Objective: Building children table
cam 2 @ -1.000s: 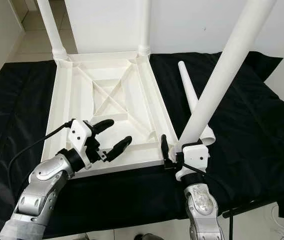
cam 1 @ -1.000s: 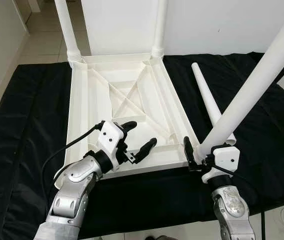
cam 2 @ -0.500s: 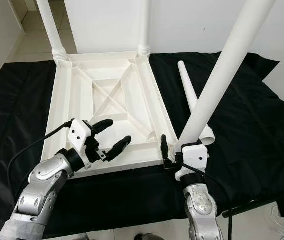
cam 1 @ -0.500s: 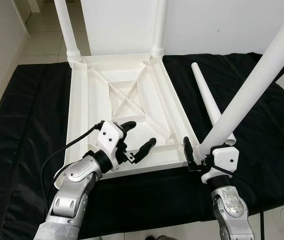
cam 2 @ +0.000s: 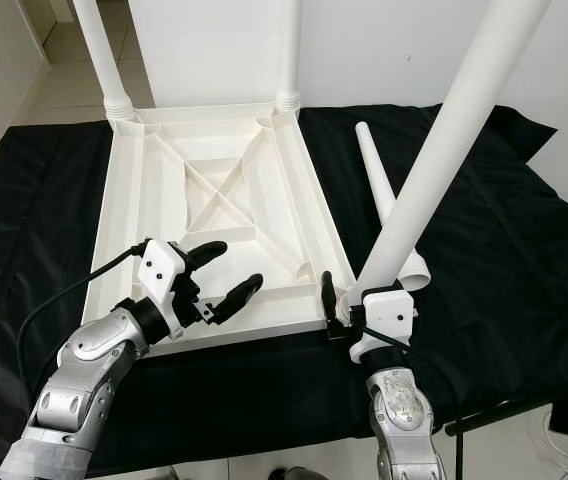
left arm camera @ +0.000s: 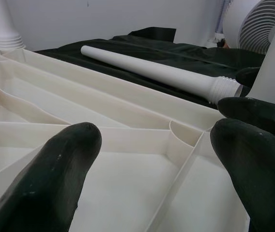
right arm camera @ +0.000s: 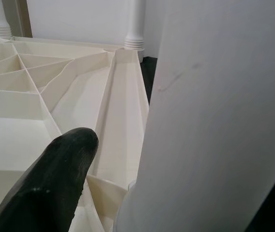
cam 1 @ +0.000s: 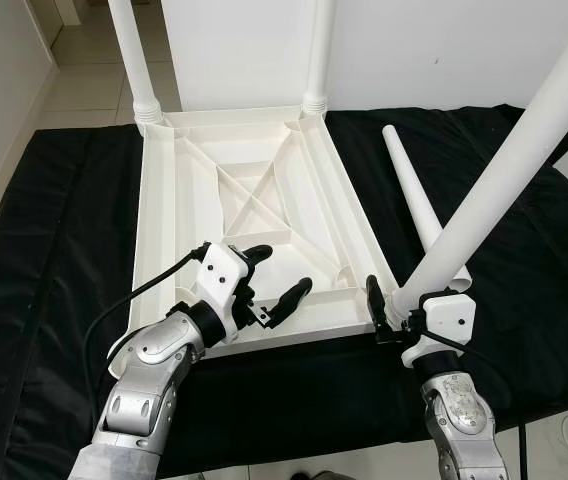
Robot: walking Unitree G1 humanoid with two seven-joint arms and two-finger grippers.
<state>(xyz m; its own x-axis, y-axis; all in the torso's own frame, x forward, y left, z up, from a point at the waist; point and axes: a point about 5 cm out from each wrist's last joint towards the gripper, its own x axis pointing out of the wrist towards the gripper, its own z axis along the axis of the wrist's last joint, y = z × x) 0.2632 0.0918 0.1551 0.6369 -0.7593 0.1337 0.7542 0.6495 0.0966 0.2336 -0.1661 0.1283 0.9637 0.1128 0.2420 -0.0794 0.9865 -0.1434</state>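
Note:
A white plastic tabletop (cam 1: 154, 220) lies upside down on a black cloth. Two white legs (cam 1: 129, 50) (cam 1: 321, 50) stand in its far corners. My right gripper (cam 1: 396, 305) is open around a third leg (cam 1: 504, 170), which tilts up to the right with its lower end at the tabletop's near right corner. In the right wrist view, one black finger (right arm camera: 50, 183) lies beside that leg (right arm camera: 215, 121). My left gripper (cam 1: 284, 267) hovers open over the tabletop's near ribs with nothing between its fingers (left arm camera: 55, 169). A loose leg (cam 1: 414, 200) lies on the cloth to the right.
The black cloth (cam 1: 54, 260) covers the work table around the tabletop. Pale tiles (cam 1: 74, 80) and a white wall (cam 1: 444, 50) lie beyond. A white fan (left arm camera: 258, 24) stands behind the loose leg in the left wrist view.

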